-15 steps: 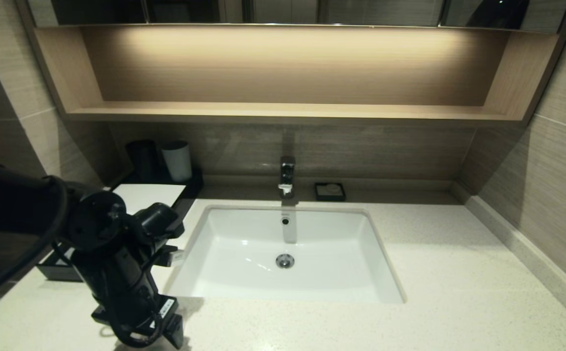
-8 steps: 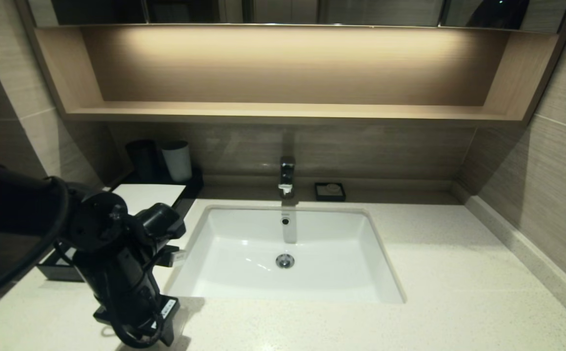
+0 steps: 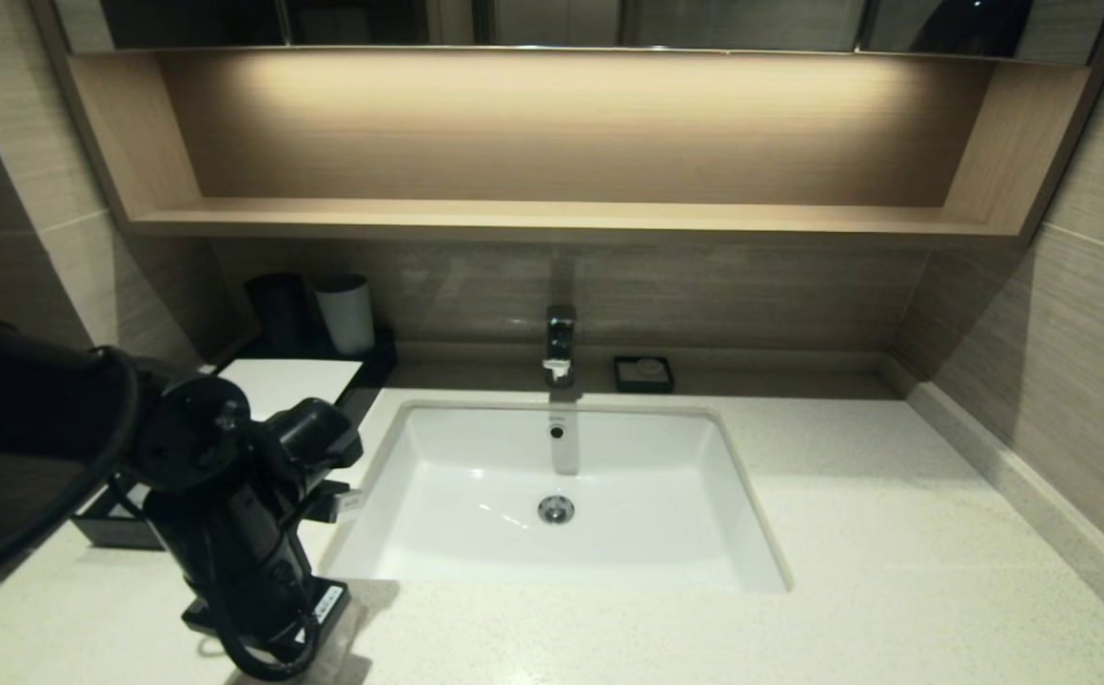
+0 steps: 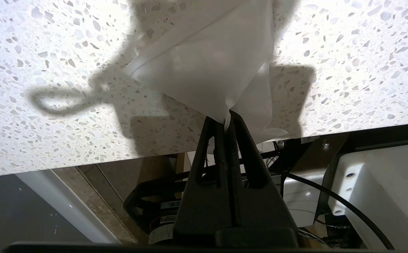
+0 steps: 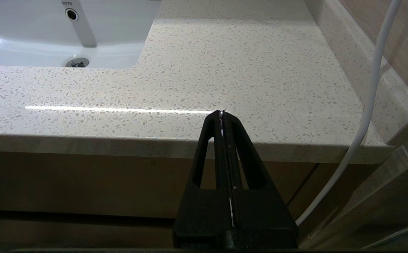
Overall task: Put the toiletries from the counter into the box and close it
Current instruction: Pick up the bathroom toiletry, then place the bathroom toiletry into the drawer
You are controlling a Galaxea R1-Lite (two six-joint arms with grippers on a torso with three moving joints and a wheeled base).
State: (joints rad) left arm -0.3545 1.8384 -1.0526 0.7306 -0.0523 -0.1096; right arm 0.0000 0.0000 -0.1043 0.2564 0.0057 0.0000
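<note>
The head camera looked forward and down over the counter and sink. The left wrist camera faced straight down, close above the counter's front edge. The right wrist camera sat low before the counter, sharing the sink.

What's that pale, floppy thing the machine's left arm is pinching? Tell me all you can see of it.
It is a thin, translucent whitish packet, soft and creased like plastic film, with a seam along one edge. The left gripper has its black fingers shut on one corner. It hangs over the speckled counter, near the front edge. Contents unclear.
</note>
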